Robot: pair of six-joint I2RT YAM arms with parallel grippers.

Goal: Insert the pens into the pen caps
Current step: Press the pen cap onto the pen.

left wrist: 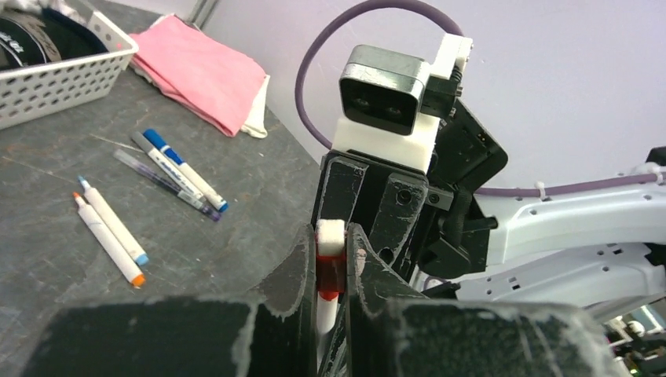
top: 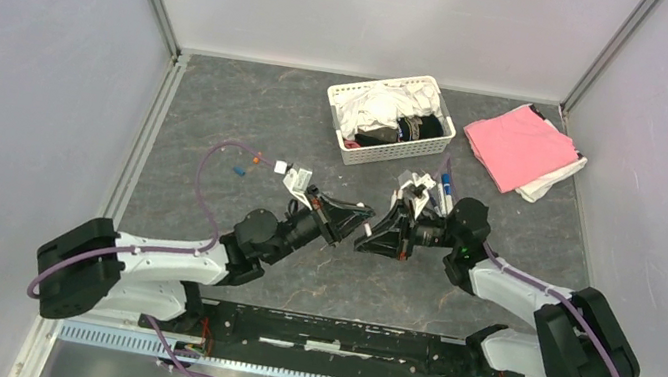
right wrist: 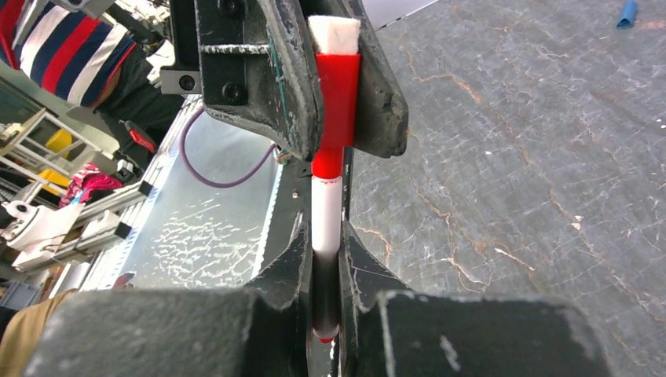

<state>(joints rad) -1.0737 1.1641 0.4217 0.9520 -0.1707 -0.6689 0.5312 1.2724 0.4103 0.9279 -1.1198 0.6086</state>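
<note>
My left gripper (left wrist: 330, 242) is shut on a red pen cap (left wrist: 331, 267) with a white end. My right gripper (right wrist: 324, 236) is shut on the white barrel of a red-ended pen (right wrist: 324, 216). The two grippers meet tip to tip at mid-table (top: 366, 228). In the right wrist view the red cap (right wrist: 338, 86) sits over the pen's tip, in line with the barrel. Several more pens lie on the table: an orange-ended one (left wrist: 110, 245), a blue-ended one (left wrist: 116, 221), a blue-capped one (left wrist: 184, 169) and a dark one (left wrist: 161, 182). Loose blue (top: 238, 171) and orange (top: 256, 161) caps lie at the left.
A white basket (top: 342, 114) with clothes stands at the back centre. A folded pink cloth (top: 517, 145) lies to its right. Grey walls close off the table on three sides. The loose pens lie just behind my right arm (top: 443, 188).
</note>
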